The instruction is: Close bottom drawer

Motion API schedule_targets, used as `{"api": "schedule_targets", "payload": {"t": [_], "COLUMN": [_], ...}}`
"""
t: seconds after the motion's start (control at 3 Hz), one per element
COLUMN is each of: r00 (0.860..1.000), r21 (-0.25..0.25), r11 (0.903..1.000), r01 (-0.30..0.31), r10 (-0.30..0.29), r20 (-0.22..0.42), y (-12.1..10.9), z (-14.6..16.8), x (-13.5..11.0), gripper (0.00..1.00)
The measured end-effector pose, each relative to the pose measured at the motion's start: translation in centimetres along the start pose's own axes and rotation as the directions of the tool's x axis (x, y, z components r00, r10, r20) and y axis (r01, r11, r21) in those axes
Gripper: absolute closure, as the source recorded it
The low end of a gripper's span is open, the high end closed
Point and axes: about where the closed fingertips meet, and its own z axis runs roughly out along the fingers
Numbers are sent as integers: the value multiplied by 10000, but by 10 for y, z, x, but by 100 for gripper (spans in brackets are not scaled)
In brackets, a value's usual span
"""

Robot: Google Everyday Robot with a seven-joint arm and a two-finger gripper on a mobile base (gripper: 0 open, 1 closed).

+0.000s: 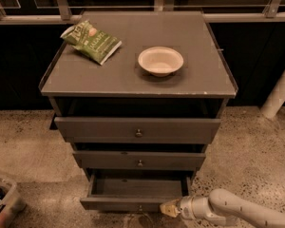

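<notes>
Tool (169,208) sits low, at the right end of the bottom drawer (126,204) front; whether it's wide or narrow can't be told. That drawer stands open, lowest of three. Farther back, the counter (133,82) carries a white bowl (160,61) and a green snack bag (91,42).

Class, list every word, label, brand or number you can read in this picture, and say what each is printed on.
Green snack bag on the cabinet top: pale print, too blurred to read.
White bowl and bottom drawer front: no text.
End effector, low by the bottom drawer's right front corner: no readable marking.
Nothing here can be quoted.
</notes>
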Motion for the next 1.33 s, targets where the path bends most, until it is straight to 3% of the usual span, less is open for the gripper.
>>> {"api": "schedule_targets", "payload": {"t": [0.33,0.67,1.0,1.33], "r00": [9991,9986,9975,9977], "r21": [-125,-259,-528,-476], "r11": [9993,9985,9966,9967], "r01": [-360,-482,-629,-664], "r10": [357,475,611,656], "r20": [-219,-246,-343,-176], "y": [-15,-16,-29,-50], "z": [21,27,43,57], "x": [8,12,21,22], "gripper": [100,100,100,100]}}
